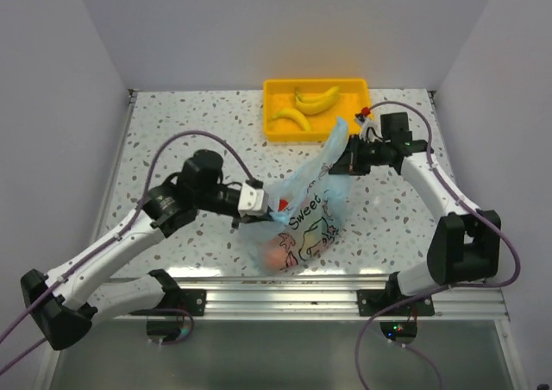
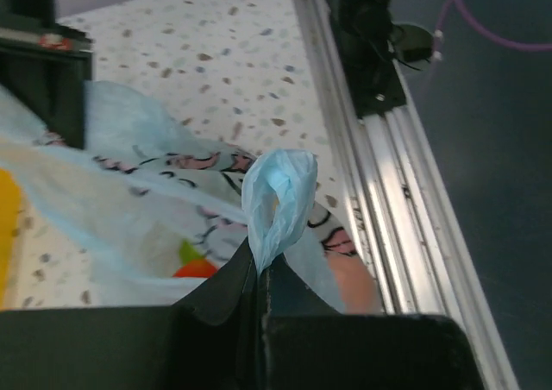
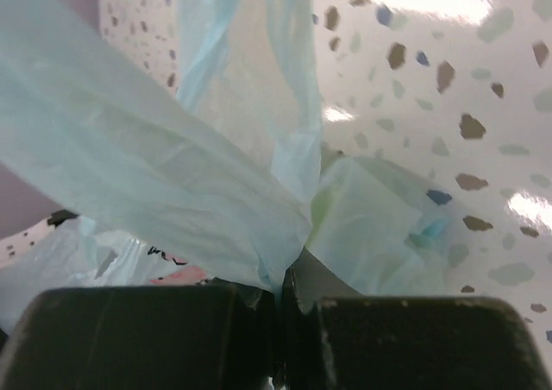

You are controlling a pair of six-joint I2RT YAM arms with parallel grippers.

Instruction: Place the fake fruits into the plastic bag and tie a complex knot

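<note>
Left gripper (image 1: pixel 274 207) and right gripper (image 1: pixel 341 164) each pinch 1 handle (image 2: pixel 278 202), stretched to either side of the bag (image 1: pixel 312 224) for knotting.

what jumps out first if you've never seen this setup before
The light-blue plastic bag with its cartoon print, stretched across mid-table: the left jaws and the right jaws are each shut on one of its handles. Behind it, at the far edge, three bananas lie in a bright yellow tray, not in the bag.
</note>
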